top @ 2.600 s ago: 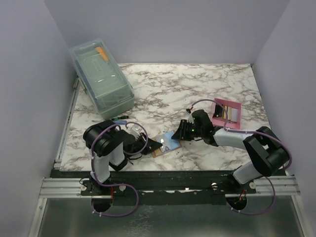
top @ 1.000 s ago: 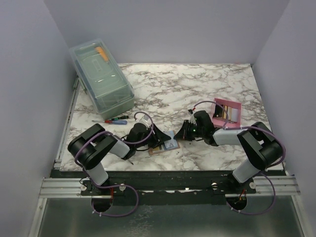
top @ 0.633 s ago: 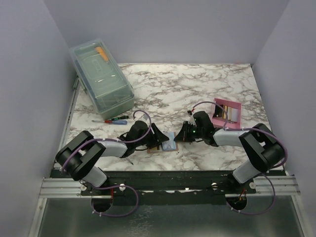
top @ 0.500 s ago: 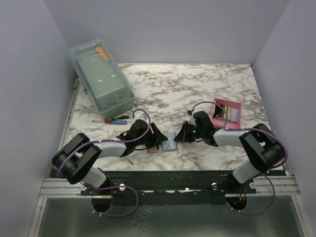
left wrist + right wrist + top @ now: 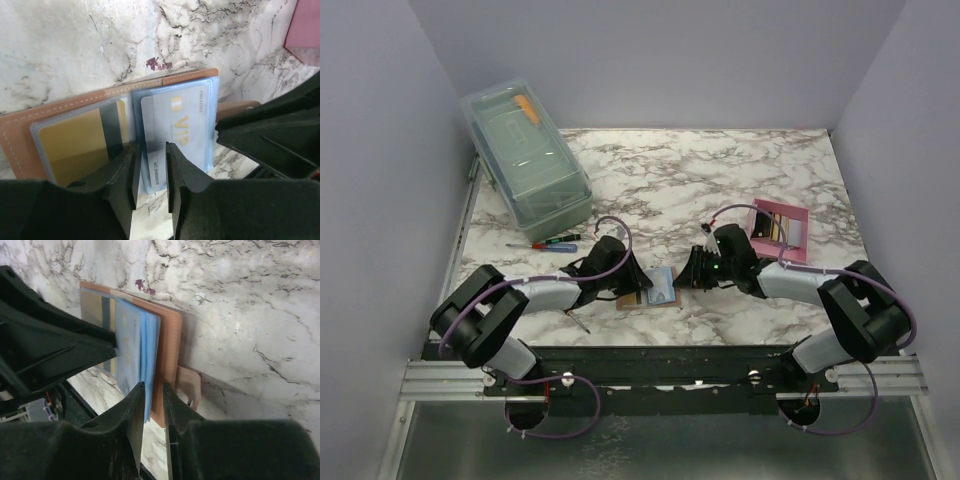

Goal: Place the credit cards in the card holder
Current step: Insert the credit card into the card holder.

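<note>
The tan-brown card holder (image 5: 638, 300) lies open on the marble near the front edge, with pale blue sleeves inside. In the left wrist view the holder (image 5: 75, 106) has a yellow card (image 5: 70, 142) in its left sleeve and a light blue VIP card (image 5: 175, 125) in its right sleeve. That card's near edge sticks out. My left gripper (image 5: 151, 150) has a narrow gap between its fingers and sits over that edge; it also shows in the top view (image 5: 638, 283). My right gripper (image 5: 153, 390) is slightly open at the holder's right edge (image 5: 170, 340), blue sleeves between its fingers; it also shows in the top view (image 5: 686, 276).
A pink slotted tray (image 5: 782, 212) with more cards stands just behind the right arm. A clear lidded storage box (image 5: 525, 160) sits at the back left. A small screwdriver (image 5: 555, 242) lies in front of the box.
My left arm has kept its gripper at the holder's left side. The right gripper has stayed at the holder's right edge.
</note>
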Controlling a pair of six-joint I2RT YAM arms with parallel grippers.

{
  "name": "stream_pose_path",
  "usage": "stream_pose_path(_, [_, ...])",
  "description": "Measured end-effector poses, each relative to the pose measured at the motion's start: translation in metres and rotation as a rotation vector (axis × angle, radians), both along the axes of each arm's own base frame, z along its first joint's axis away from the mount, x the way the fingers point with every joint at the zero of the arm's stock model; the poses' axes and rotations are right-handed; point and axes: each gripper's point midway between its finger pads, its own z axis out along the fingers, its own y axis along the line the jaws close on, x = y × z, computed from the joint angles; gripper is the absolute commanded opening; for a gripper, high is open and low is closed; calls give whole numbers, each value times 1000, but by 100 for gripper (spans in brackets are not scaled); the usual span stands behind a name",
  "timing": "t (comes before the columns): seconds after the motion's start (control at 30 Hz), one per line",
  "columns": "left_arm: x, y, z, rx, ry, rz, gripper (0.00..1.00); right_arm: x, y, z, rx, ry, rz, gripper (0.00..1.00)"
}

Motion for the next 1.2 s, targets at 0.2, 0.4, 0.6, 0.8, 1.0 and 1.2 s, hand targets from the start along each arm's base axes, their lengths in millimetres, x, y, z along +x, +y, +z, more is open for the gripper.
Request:
stream_pose_path(0.2, [6, -9, -8, -11, -1, -16, 17, -3, 5, 12, 42, 3, 7, 28])
stream_pose_path(0.4, [6, -9, -10, -12, -6, -17, 13, -5, 11, 21, 88, 6, 26, 31])
stream_pose_path(0.6, [7, -10, -10, -23, -14, -15, 13, -6, 11, 12, 75, 29, 28, 34])
stream_pose_path(0.8, [7, -10, -10, -26, -17, -15, 12, -7, 10, 6, 65, 46, 27, 34])
stream_pose_path(1.0, [7, -10, -11, -28, -16, -15, 12, -7, 13, 7, 80, 48, 33, 33])
stream_pose_path(1.2, [8, -12, -10, -38, -19, -17, 12, -11, 16, 8, 86, 51, 48, 32])
